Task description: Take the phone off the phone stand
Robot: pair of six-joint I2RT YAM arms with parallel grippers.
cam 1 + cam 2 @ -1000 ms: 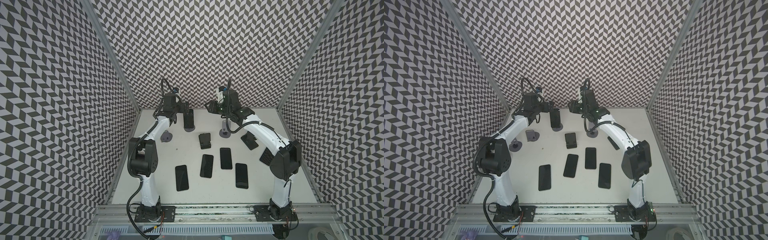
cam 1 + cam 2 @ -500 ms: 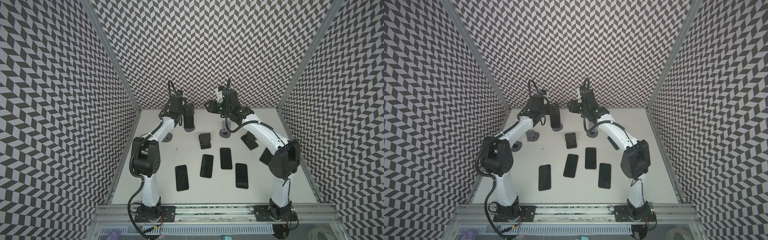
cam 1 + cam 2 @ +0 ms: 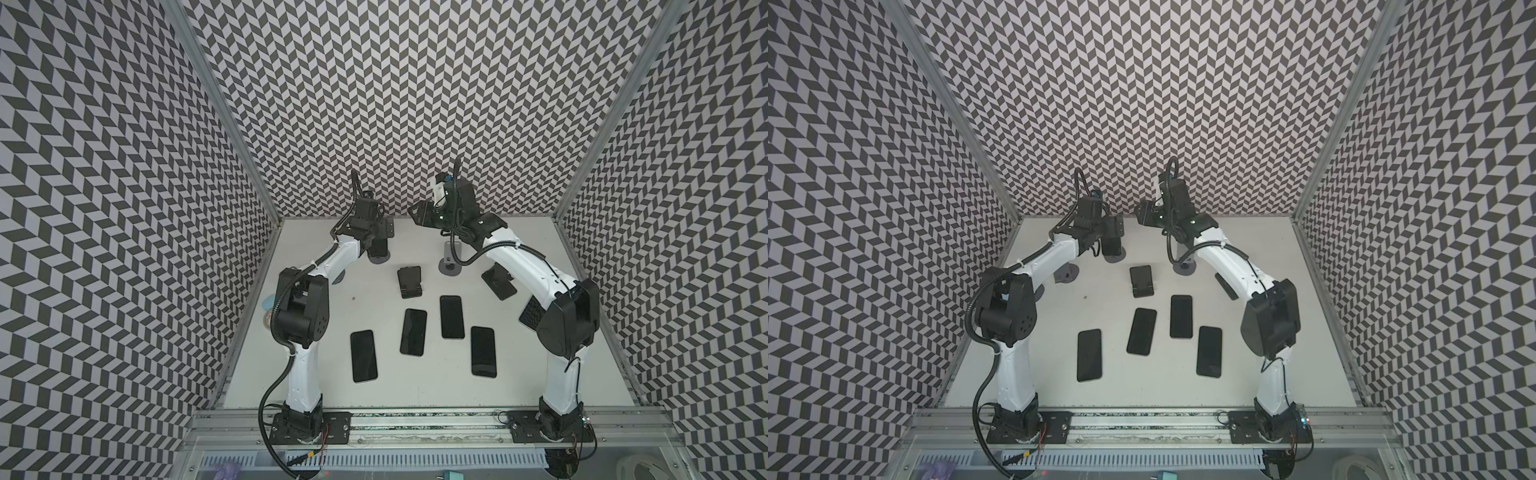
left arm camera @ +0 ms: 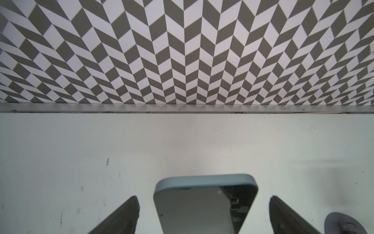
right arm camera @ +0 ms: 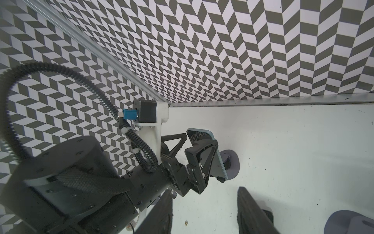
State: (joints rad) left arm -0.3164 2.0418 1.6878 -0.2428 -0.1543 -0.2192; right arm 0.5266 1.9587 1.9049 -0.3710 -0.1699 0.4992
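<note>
The left end effector [image 4: 204,199] is spread wide. Its two dark fingers [image 4: 129,212] straddle the top of the upright phone in a light blue case [image 4: 190,210], with a gap showing on each side. The phone sits on the grey round-based phone stand [image 5: 234,162] near the back of the white worktop [image 4: 81,152]. The right end effector [image 5: 204,191] hangs raised nearby, jaws partly apart with only bare worktop between them. Four black phones [image 3: 364,355] lie flat nearer the front.
</note>
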